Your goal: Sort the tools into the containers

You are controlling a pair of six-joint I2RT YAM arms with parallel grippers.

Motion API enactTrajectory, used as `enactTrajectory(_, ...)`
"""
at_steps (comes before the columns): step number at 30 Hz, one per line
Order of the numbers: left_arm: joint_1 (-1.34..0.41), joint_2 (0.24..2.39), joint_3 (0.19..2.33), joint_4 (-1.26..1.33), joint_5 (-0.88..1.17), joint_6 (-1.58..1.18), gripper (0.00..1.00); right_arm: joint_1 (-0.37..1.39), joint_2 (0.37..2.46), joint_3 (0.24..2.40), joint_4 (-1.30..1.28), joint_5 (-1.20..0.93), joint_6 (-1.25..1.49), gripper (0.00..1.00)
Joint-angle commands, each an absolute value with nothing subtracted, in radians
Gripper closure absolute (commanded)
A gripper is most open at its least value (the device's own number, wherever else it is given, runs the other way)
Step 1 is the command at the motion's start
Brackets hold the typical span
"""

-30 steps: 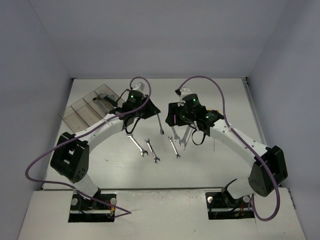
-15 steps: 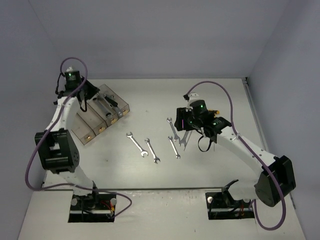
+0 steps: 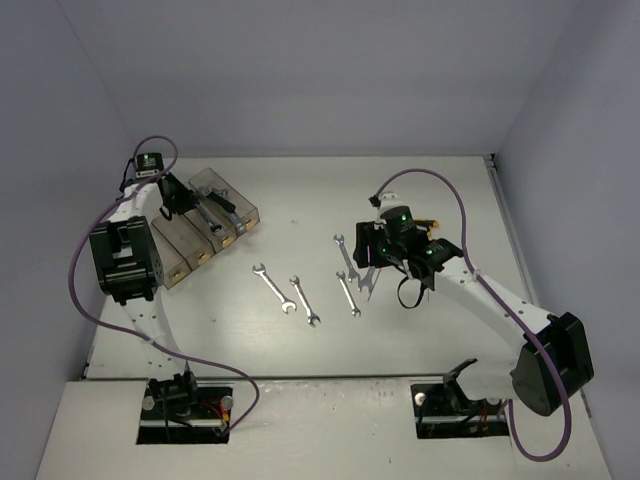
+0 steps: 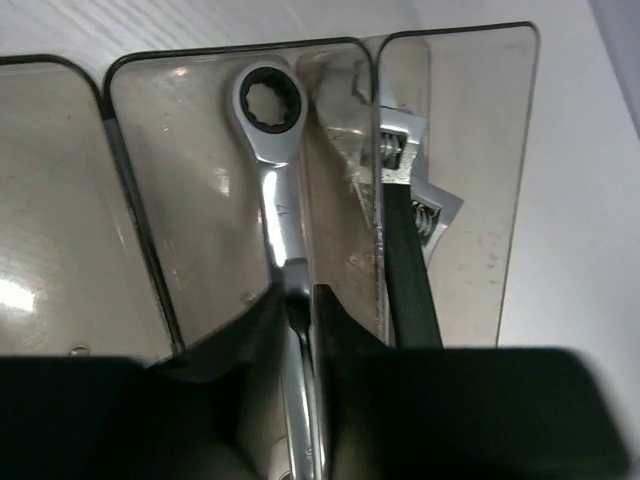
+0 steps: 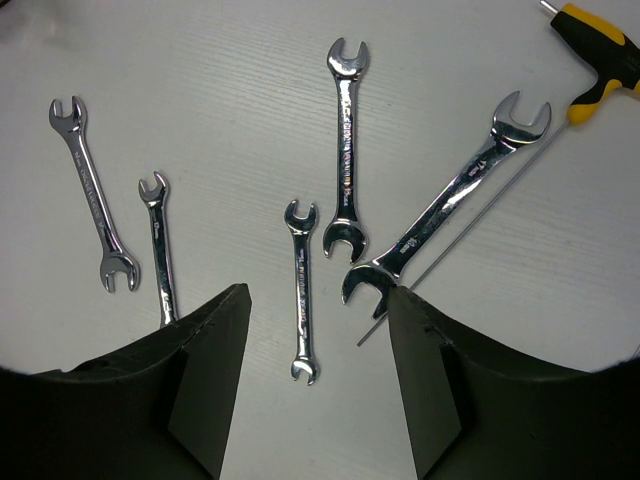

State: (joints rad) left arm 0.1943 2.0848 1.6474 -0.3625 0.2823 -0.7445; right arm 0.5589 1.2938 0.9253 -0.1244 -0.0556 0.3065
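Hovering low over the white table, the right gripper holds its fingers moderately wide with nothing between them. A small silver double open-end wrench lies flat on the table directly ahead, in line with the gap. Its long axis runs straight away from the wrist, so the fingers would close across the shank rather than along it. I judge it the likeliest next pick, needing little more than a descent. Four larger silver open-end wrenches lie loose to either side of it.

The right arm is plainly the nearer to all of these. The left gripper is well apart from them, over the row of four clear smoky plastic bins at the far left. Its fingers stand narrow on either side of the shank of a silver ratcheting ring wrench, which lies lengthwise in the bin next to the end one, ring end away from the wrist. Whether the pads press the shank or merely flank it I cannot tell.

Only the left wrist view shows the bin contents plainly, including a black-handled adjustable wrench in the end bin beside it. Only the right wrist view shows clearly a yellow-and-black-handled hex key, which the arm mostly hides from above. The overhead view alone shows how far the bins lie from the loose wrenches.
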Motion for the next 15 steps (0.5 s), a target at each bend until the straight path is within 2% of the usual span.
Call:
enactTrajectory(1,0.209,2.016,1.707,-0.368,0.273,-0.712,0.71,0.552,1.264,0.936,-0.102,-0.025,0.307,0.45)
enactTrajectory(3,0.207,1.989,1.698,-0.372,0.253,-0.692,0.54,0.552,1.271,0.945,-0.109,-0.012,0.306,0.44)
enactTrajectory(5,0.207,1.964,1.695,-0.379,0.245,-0.671,0.46,0.552,1.278,0.95,-0.114,-0.006,0.308,0.44)
enactTrajectory(9,0.204,1.878,1.684,-0.415,0.234,-0.638,0.4,0.551,1.306,0.964,-0.121,0.025,0.326,0.45)
enactTrajectory(15,0.12,1.672,1.593,-0.472,0.201,-0.605,0.38,0.554,1.376,0.995,-0.128,0.034,0.342,0.48)
